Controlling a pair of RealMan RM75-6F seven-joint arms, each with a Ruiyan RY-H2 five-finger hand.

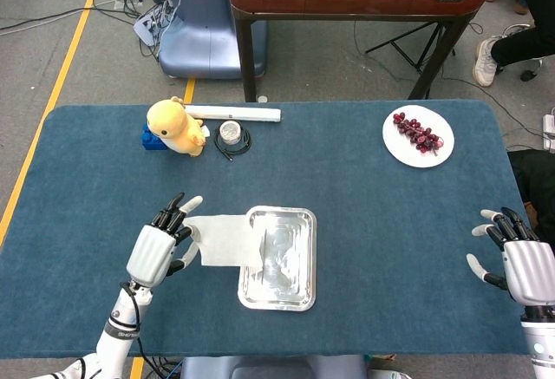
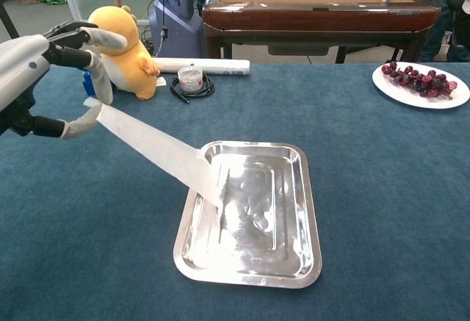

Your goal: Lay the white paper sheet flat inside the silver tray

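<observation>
My left hand point(image 2: 44, 78) at the frame's left pinches the paper sheet point(image 2: 158, 148), slanting onto the tray point(image 2: 305, 189) rim; my right hand point(image 1: 520, 262) spreads empty, lower right.

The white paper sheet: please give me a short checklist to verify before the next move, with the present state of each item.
1. Left hand holds the white paper sheet: ok, it grips the sheet's outer end.
2. Sheet's far end reaches inside the silver metal tray: ok, it crosses the tray's left rim.
3. Sheet lies flat inside the tray: not ok, most of it slopes up outside the tray.
4. Tray is free of other things: ok.
5. Right hand is clear of the tray: ok, open near the table's right edge.
6. Yellow plush toy is out of the path: ok, it stands far behind.
</observation>
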